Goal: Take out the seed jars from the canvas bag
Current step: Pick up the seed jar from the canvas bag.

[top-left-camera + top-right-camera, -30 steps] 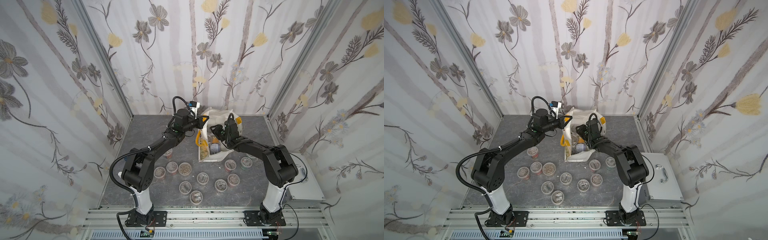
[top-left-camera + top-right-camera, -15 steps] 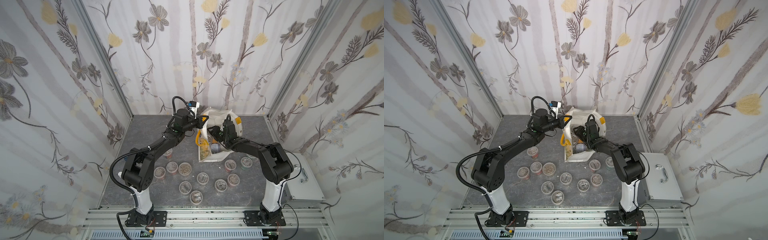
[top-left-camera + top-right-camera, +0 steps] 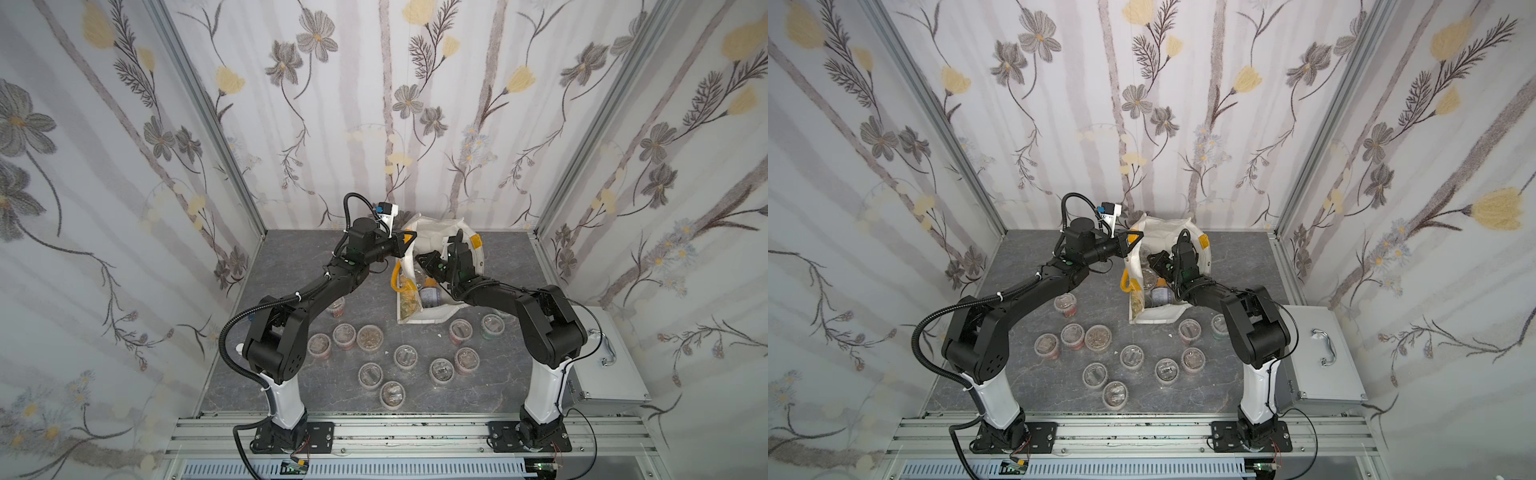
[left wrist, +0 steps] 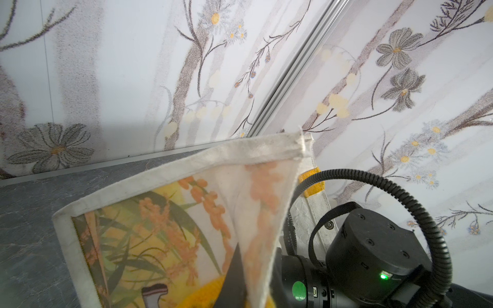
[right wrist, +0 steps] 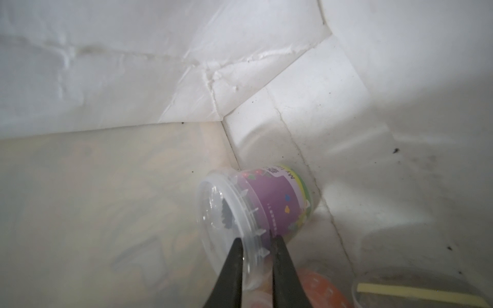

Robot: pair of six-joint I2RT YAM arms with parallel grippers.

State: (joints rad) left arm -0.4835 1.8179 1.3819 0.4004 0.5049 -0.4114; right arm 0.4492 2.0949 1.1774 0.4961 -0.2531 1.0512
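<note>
The canvas bag (image 3: 428, 318) (image 3: 1156, 318) stands open at the back of the table in both top views. My left gripper (image 3: 409, 240) (image 3: 1136, 240) is shut on the bag's rim cloth (image 4: 264, 213) and holds the mouth open; one dark finger (image 4: 232, 274) shows against the cloth. My right gripper (image 3: 422, 259) (image 5: 256, 248) reaches inside the bag. Its jaws pinch the clear lid rim of a purple-labelled seed jar (image 5: 277, 202) lying on its side in a corner. More jars (image 5: 320, 290) lie beside it. Several seed jars (image 3: 369, 338) (image 3: 1132, 357) stand on the table.
A silver metal case (image 3: 602, 365) (image 3: 1320, 365) sits off the table's right edge. One jar (image 3: 337, 307) stands under my left forearm. Two jars (image 3: 460, 330) stand by the bag's front right corner. Floral walls close in the back and both sides.
My right gripper has reached further into the bag and its jaws have narrowed onto the jar's lid rim. The left arm still holds the bag's rim in the same place.
</note>
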